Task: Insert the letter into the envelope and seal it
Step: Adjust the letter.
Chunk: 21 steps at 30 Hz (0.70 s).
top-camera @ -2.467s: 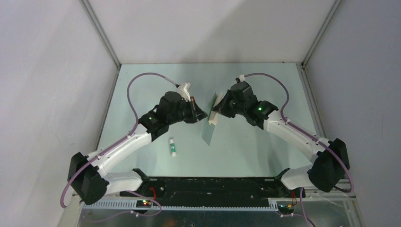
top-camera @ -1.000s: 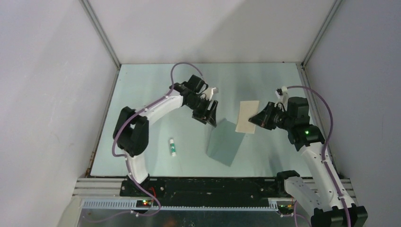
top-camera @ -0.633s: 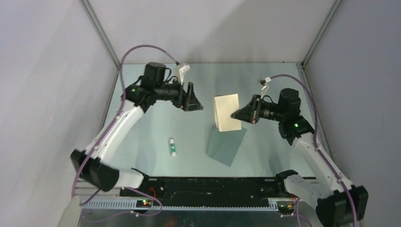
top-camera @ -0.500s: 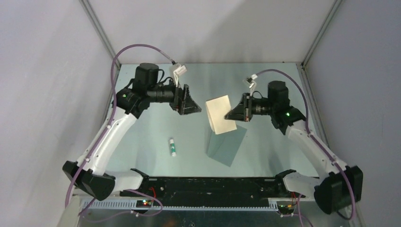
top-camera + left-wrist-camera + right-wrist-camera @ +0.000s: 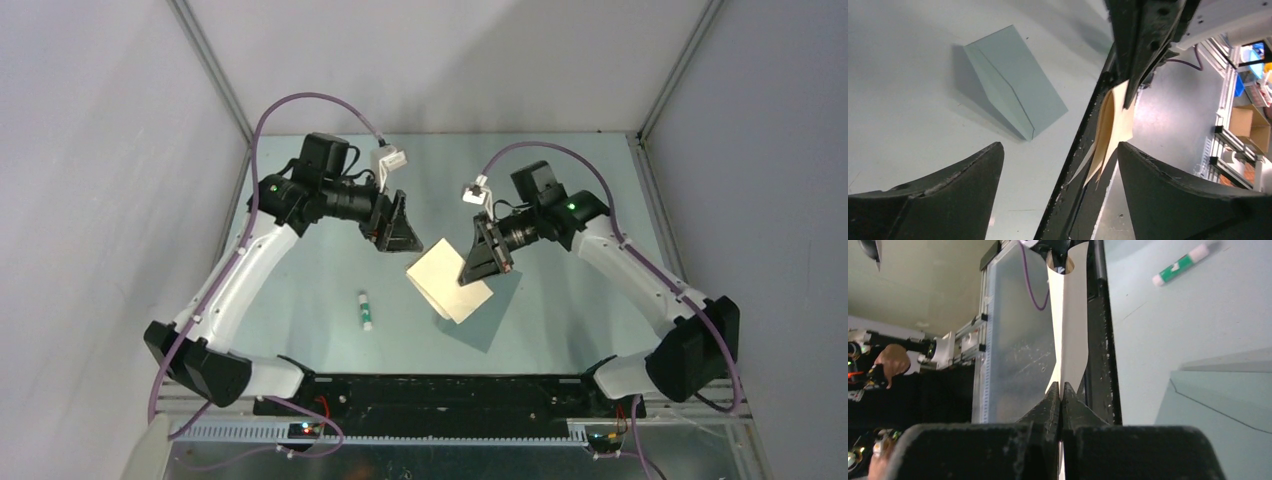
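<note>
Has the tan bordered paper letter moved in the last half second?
Yes: the letter shifted nearer the white green-capped stick, toward the arms' bases.

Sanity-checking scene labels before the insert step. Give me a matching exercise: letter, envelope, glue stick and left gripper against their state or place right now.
Things:
1. letter
2. envelope
3. glue stick
4. left gripper

States:
A. open, holding nothing
B. lying on the table, white body with green
C. pinched by the shut right gripper, off the table
D. teal-grey, flat on the table

Pairs: 1-C, 2-D, 3-B, 4-A
</note>
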Available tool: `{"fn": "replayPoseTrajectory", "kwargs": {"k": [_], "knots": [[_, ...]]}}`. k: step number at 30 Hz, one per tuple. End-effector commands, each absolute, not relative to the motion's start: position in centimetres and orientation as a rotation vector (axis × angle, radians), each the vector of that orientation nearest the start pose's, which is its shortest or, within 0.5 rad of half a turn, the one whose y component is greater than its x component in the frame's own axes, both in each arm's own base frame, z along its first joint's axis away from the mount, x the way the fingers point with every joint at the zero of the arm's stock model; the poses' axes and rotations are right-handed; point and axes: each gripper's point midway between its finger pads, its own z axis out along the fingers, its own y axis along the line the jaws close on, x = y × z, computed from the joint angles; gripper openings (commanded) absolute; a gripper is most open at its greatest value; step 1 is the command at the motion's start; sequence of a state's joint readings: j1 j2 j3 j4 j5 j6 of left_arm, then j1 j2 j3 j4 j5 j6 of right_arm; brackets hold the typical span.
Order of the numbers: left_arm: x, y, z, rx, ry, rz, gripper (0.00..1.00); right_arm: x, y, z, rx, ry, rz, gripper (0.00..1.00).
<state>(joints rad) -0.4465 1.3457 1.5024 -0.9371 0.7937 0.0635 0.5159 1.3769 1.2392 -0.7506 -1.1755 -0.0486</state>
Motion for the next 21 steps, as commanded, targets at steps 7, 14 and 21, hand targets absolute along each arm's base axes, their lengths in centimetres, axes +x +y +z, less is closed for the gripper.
{"fn": "replayPoseTrajectory", "kwargs": {"k": [7, 14, 21], "knots": [[18.8, -27.0, 30.2, 1.141, 2.040, -1.291, 1.00, 13.6, 28.8, 26.3, -1.368, 2.021, 1.663, 0.00], [16.7, -28.6, 29.6, 1.206, 1.998, -1.471, 0.99, 13.7, 29.0, 26.4, -1.375, 2.022, 1.668, 0.00], [14.9, -29.1, 30.0, 1.257, 1.926, -1.641, 0.53, 14.4, 29.0, 26.5, -1.339, 2.036, 1.650, 0.00]]}}
